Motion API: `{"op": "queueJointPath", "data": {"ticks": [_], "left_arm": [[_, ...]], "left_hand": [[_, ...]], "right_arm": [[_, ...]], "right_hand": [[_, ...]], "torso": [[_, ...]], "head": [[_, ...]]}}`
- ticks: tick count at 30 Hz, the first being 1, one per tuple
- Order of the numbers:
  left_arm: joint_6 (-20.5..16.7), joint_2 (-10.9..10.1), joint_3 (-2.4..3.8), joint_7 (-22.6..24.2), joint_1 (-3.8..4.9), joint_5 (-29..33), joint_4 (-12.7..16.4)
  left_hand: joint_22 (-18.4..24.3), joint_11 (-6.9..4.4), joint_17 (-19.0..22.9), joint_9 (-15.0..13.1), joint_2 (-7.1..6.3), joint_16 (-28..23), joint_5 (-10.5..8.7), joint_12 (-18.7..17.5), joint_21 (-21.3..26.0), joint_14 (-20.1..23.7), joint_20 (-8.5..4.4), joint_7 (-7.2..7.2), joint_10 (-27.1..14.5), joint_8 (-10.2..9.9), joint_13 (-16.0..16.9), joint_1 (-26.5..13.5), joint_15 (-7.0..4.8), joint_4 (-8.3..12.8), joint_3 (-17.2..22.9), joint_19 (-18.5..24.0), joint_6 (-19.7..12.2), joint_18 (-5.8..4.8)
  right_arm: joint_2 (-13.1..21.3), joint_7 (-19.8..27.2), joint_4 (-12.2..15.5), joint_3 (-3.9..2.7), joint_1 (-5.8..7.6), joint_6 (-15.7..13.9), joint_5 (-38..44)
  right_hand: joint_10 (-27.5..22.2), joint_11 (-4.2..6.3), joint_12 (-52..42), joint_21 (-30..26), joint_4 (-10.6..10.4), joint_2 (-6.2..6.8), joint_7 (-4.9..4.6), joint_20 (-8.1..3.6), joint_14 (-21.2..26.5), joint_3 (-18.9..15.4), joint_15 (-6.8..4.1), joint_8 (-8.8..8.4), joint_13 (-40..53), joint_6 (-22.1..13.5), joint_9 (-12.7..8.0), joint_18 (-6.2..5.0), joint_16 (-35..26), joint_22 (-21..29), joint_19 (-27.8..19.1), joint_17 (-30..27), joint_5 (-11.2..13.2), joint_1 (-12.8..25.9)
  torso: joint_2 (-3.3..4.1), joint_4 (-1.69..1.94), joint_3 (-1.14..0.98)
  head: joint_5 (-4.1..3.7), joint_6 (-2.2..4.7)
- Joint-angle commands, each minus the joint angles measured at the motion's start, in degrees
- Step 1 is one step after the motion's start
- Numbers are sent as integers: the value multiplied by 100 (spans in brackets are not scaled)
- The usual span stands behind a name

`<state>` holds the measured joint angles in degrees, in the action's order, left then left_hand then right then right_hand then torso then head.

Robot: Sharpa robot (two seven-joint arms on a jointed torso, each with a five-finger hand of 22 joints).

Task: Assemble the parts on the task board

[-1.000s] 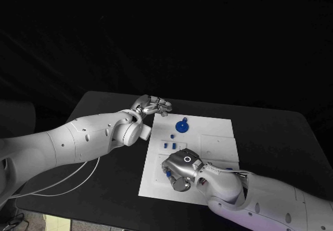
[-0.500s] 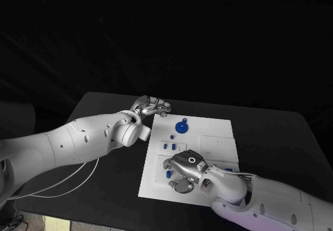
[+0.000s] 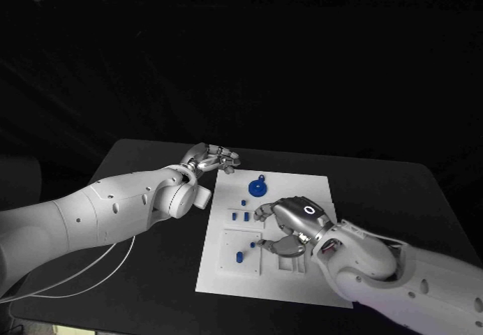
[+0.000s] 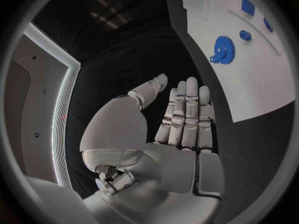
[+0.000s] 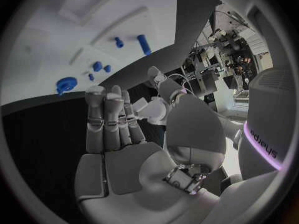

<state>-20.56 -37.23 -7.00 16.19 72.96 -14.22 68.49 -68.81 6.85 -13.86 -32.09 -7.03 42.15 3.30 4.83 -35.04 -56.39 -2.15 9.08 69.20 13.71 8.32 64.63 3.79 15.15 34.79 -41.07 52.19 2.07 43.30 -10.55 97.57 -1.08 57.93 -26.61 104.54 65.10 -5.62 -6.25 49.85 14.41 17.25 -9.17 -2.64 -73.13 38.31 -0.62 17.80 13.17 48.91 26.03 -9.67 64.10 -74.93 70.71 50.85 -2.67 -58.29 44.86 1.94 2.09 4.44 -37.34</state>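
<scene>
Black table (image 3: 403, 188) all around, and the white task board (image 3: 302, 188) sits square in the middle of it with dark margin on every side. On the board, the blue gear-shaped part (image 3: 257, 187) lies near the far edge, with small blue parts (image 3: 239, 216) just nearer and another blue part (image 3: 239, 256) towards the near left. Right hand (image 3: 290, 225) hangs over the board's centre, fingers curled downward, and whatever sits under the palm is hidden; from its wrist the fingers stand straight together, holding nothing. Left hand (image 3: 209, 158) is off the board's far-left corner over bare table, fingers extended side by side, nothing in it. Board slots are too faint to read
</scene>
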Motion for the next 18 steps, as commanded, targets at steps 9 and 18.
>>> {"op": "queueJointPath", "data": {"ticks": [9, 18], "left_arm": [[113, -55, -1, 52, -50, 77, -22], [146, -121, -5, 41, -76, 81, 44]], "left_hand": [[-12, 13, -12, 10, 66, -31, -17, -32, 27, -46, 15, -3, -42, 22, -10, -2, -10, -3, -30, -8, -46, -29], [-22, 18, -38, 19, 55, -53, -18, -37, 38, -50, 16, 0, -53, 25, -17, -60, -9, -33, -62, -11, -54, -31]], "right_arm": [[946, -306, -9, -59, 632, 1327, -3280], [1348, -1351, -59, -46, 674, 2553, -3941]], "right_hand": [[1046, 285, -713, 5, -346, -7, 0, 3, -86, 138, -282, 99, 389, 159, 41, -516, 44, -51, 127, -9, -9, 8], [121, 540, -5194, 372, -1065, -207, 275, -203, -229, 8, -548, 151, 4499, 321, 192, -531, 531, -152, 407, 382, -13, 418]], "torso": [[-66, -52, -7], [-97, -63, -10]], "head": [[-186, 42], [-263, -3]]}}
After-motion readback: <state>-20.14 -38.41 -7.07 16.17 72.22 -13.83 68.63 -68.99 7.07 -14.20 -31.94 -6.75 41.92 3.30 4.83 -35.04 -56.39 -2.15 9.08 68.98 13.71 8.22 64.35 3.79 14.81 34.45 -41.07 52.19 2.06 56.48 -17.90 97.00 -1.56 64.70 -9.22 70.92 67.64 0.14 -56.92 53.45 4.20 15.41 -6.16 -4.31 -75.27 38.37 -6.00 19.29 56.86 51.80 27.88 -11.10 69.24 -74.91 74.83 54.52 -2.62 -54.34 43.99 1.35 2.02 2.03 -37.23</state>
